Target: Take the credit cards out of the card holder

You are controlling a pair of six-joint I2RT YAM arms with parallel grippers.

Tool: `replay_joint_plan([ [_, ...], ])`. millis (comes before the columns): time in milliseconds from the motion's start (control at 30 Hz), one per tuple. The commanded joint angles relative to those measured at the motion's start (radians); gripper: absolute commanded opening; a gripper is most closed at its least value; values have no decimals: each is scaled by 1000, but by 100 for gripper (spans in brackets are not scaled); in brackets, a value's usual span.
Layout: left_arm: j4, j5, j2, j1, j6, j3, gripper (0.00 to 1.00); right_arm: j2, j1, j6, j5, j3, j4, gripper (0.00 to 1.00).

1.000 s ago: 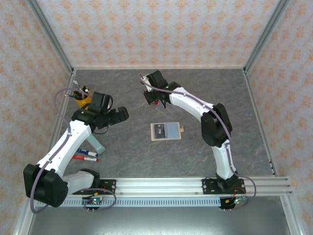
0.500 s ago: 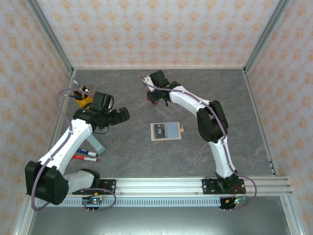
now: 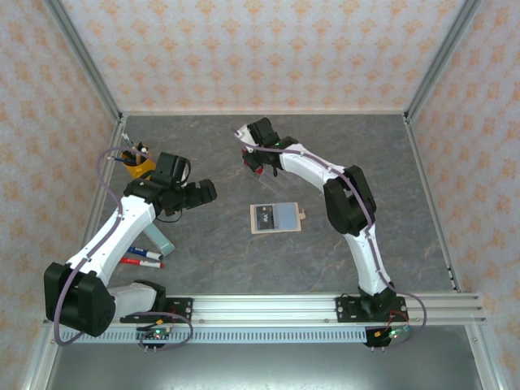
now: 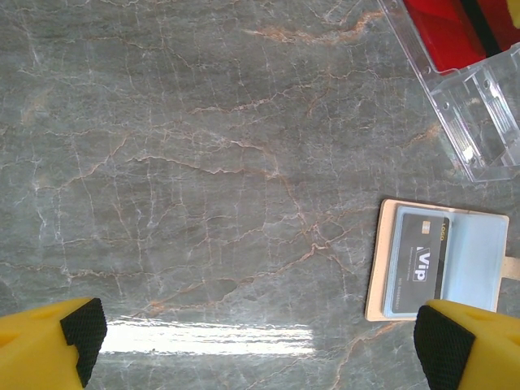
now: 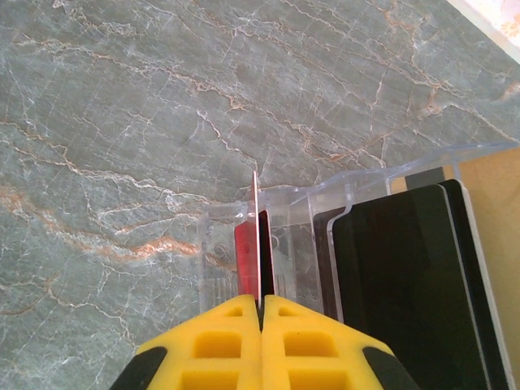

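Card holder (image 3: pixel 286 217) lies flat, unfolded, mid-table; dark card (image 4: pixel 418 262) still pocketed. Your right gripper (image 5: pixel 262 305), clamped on red card (image 5: pixel 246 256), has edged over clear stand (image 5: pixel 305 207); card seemingly entering slot. Left gripper (image 4: pixel 262 329) spread wide, empty.

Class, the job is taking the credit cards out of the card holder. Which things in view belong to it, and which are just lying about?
Belong: open card holder; dark card in its pocket; red card pinched by the right hand; clear slotted stand with a black card.
Lying about: markers; yellow pen cup.
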Motion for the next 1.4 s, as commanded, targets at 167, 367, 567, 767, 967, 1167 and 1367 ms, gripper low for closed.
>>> replay_joint_plan([
  [167,11,4,4,-2,13,-14,100,7,-4,-15,55,32,-6,16],
  [367,14,8,4,-2,11,-13,100,-61,-3,25,75,-16,13,20],
  [567,14,12,4,-1,11,-16,100,-194,-3,195,56,-110,18,30],
  [767,19,27,11,-1,6,-19,100,-441,-3,474,23,-359,53,51],
  [967,58,93,37,-3,2,-29,100,-633,-4,773,-85,-635,104,63],
  [1167,114,151,58,-20,-34,-47,100,-656,-2,1027,-270,-882,286,64],
  [1367,190,194,106,-63,-73,-63,95,-607,2,1169,-318,-1017,460,55],
])
